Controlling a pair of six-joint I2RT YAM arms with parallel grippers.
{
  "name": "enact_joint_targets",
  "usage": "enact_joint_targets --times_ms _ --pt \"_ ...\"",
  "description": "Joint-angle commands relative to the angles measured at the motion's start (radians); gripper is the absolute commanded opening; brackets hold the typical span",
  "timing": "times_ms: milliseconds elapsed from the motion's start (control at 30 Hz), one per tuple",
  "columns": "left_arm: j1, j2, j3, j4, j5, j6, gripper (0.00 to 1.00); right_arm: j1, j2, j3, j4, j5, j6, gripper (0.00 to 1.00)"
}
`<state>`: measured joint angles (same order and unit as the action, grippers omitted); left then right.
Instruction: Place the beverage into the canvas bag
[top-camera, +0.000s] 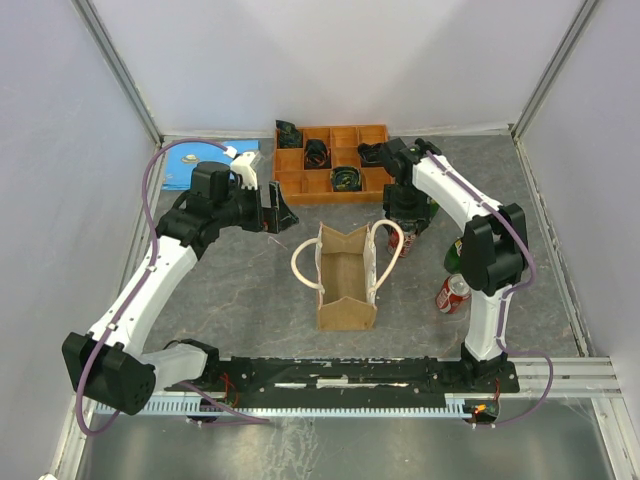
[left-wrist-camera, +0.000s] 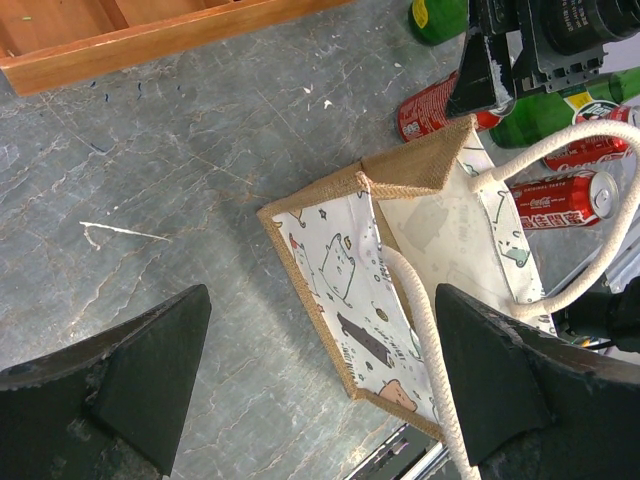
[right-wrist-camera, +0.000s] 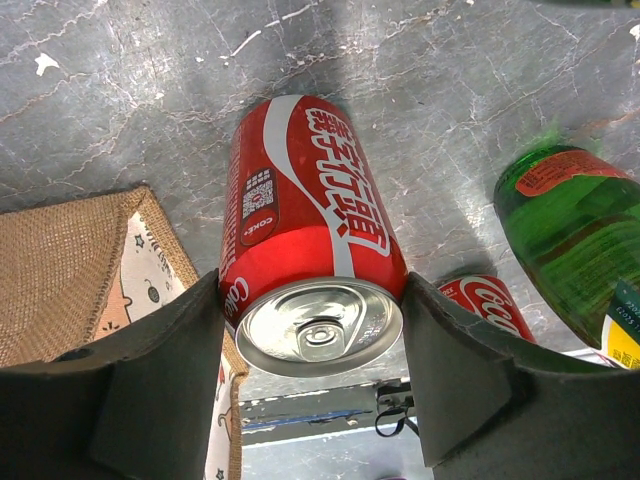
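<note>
While our right tool (right-wrist-camera: 312, 350) clamps a red cola can (right-wrist-camera: 300, 200) just beside the corner of the canvas bag (top-camera: 346, 285), we see the bag standing upright on the surface (top-camera: 250, 300), mouth open, and our left tool (left-wrist-camera: 322, 320) spread wide nearby, holding nothing.

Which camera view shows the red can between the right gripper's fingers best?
The right wrist view: the red can fills the frame between the fingers of the right gripper, label and top plain. The top external view mostly hides it under that gripper; the left wrist view shows only part.
</note>
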<state>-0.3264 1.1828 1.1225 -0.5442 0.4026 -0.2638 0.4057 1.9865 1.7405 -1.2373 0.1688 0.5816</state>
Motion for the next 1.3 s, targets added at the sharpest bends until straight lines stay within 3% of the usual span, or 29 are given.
enact_joint_targets --times_ms 0,433,633,800,867,933,1133,1267 --pt "0.005 -0.005 0.008 0.03 0.03 0.029 0.99 0.0 -0.059 -0.013 0.015 -0.035 0.007 0.71" --pt "0.004 -0.006 0.008 0.026 0.04 0.032 0.98 0.0 -0.062 -0.027 0.012 -0.063 0.0 0.77" --pt "0.005 -0.006 0.004 0.024 0.045 0.034 0.98 0.001 -0.07 -0.046 0.025 -0.082 -0.002 0.87" --pt "0.004 -0.006 0.002 0.025 0.045 0.035 0.98 0.001 -0.079 -0.047 0.02 -0.081 0.002 0.85" --pt "0.005 -0.008 0.001 0.025 0.045 0.037 0.98 0.001 -0.084 -0.043 0.02 -0.076 0.006 0.79" --pt "0.004 -0.011 -0.002 0.026 0.044 0.037 0.98 0.001 -0.081 -0.038 0.009 -0.064 0.006 0.67" --pt "0.004 -0.014 -0.005 0.027 0.044 0.035 0.98 0.001 -0.095 -0.028 -0.012 -0.054 0.009 0.18" --pt "0.004 -0.014 -0.007 0.027 0.042 0.035 0.98 0.001 -0.142 0.047 -0.044 -0.045 0.019 0.03"
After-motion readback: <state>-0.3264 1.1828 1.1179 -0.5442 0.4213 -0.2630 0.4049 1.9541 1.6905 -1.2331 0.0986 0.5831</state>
